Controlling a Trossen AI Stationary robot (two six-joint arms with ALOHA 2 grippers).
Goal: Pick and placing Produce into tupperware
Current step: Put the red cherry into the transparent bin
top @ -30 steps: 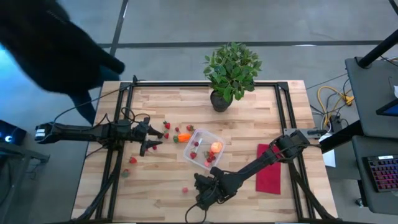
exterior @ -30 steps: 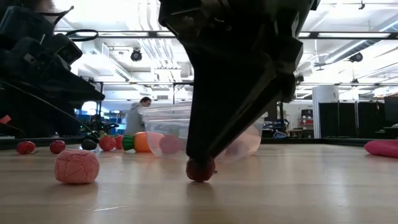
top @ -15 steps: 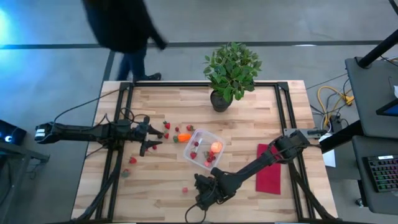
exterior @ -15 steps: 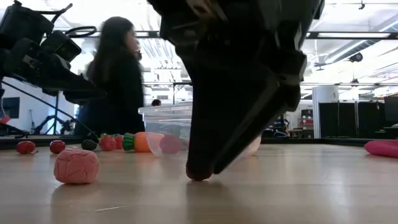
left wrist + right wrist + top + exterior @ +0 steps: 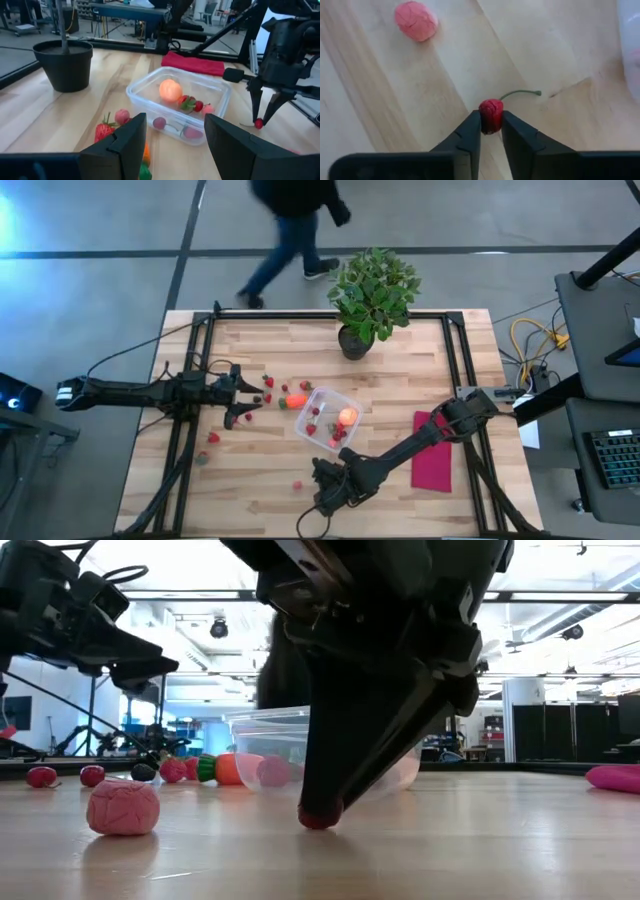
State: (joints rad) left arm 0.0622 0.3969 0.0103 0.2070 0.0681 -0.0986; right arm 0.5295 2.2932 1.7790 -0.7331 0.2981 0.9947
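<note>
The clear tupperware (image 5: 326,418) sits mid-table, holding the round orange-pink fruit (image 5: 347,417) and a few small red pieces. The orange-red piece with a green top (image 5: 295,400) lies just left of it, among loose red pieces (image 5: 268,382). My right gripper (image 5: 322,500) is near the table's near edge, shut on a small red piece (image 5: 491,114) with a thin green stem. A pink wrinkled piece (image 5: 416,21) lies close by. My left gripper (image 5: 248,406) hovers open, left of the tupperware (image 5: 215,90), touching nothing. My right gripper pinches the small red piece (image 5: 491,116) between its two fingertips (image 5: 470,131), one on either side. The fingers come from above, slanting down (image 5: 322,808). The piece's underside is at the table top, and its green stem (image 5: 520,92) lies on the wood.
A potted plant (image 5: 372,295) stands at the far edge, and a magenta cloth (image 5: 432,452) lies right of the tupperware. More red pieces (image 5: 213,438) are scattered on the left half. A person (image 5: 295,210) walks past beyond the far edge.
My right gripper has sunk a little over the red piece, which has stayed on the table. In the low view my left gripper has risen slightly. A person has walked from left to right behind the table.
</note>
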